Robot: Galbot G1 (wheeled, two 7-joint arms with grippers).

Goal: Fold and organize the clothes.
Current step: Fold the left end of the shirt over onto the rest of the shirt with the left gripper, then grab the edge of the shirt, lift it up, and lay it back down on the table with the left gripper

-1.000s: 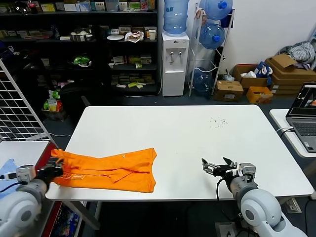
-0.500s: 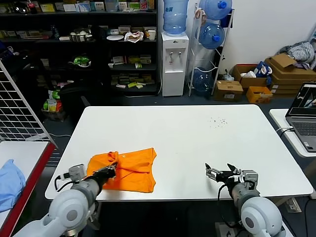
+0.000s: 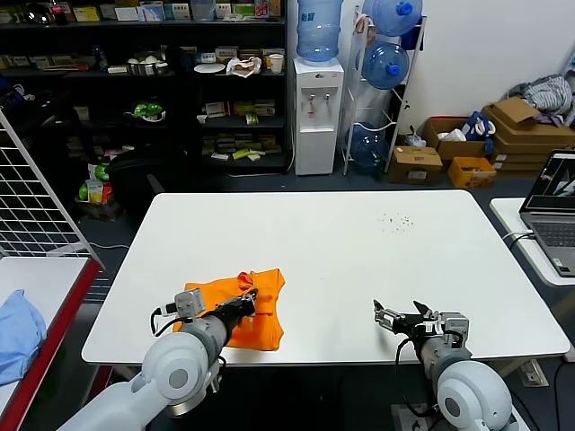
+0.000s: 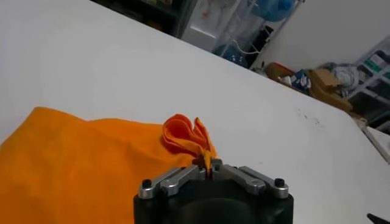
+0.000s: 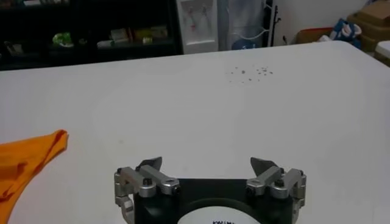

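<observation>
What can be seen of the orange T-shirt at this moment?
The orange T-shirt is soft, bright orange fabric lying in a folded, layered heap on the white table near its front left edge. One bunched edge is lifted off the heap and pinched in the shut left claw, with small folds of cloth rising just past the fingertips. The rest rests flat, slightly creased. No lettering or collar shows. The open right claw is far off and touches nothing.

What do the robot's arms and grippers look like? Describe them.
Both arms have rounded light-grey shells with circular joint caps. The left gripper and right gripper have black bodies, silver metal finger links with screws, dark fingertips, and black cables looping at the wrists.
</observation>
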